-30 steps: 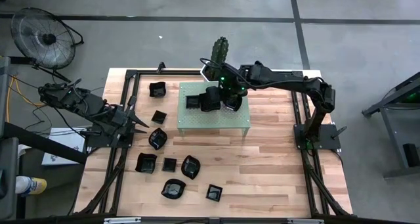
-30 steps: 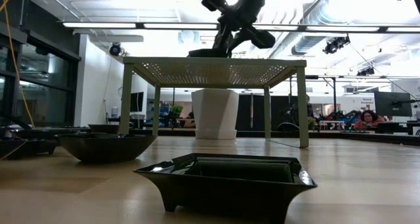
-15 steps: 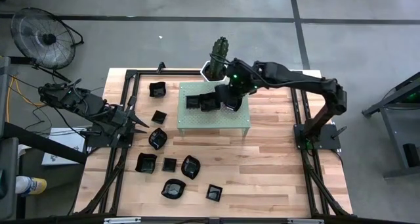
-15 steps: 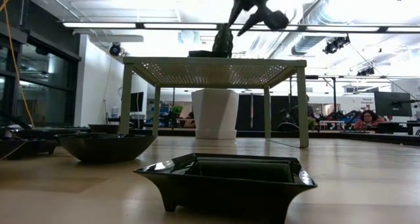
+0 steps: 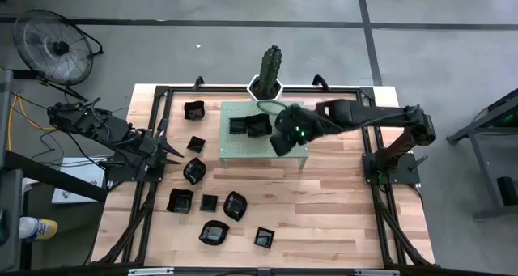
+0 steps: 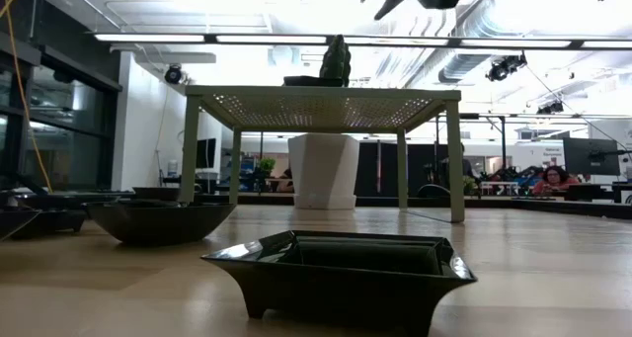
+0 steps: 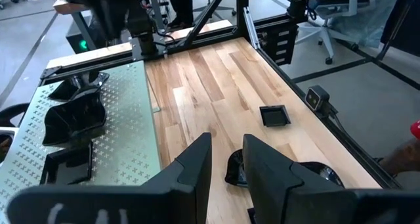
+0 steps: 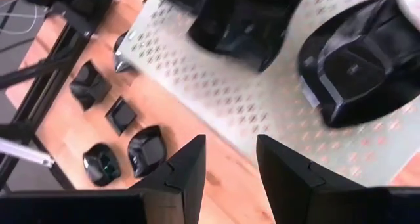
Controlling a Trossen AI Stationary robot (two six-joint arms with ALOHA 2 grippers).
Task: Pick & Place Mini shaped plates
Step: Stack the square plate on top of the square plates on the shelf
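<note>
Since a second ago my right claw (image 5: 279, 141) has risen off the pale green stand (image 5: 235, 150) and moved toward its right edge; its fingers (image 8: 187, 168) stand apart, holding nothing. Three mini plates (image 5: 257, 124) rest in a row across the stand's middle. My left claw (image 5: 166, 149) waits at the bench's left edge, fingers slightly apart.

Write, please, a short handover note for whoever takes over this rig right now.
Right gripper: open, empty, above the pale green perforated stand.
Left gripper: open, empty, waiting at the table's left side.
Done: three small glossy black plates sit on the stand.
Left: eight black plates lie on the wooden table, apparently to go on the stand too.
</note>
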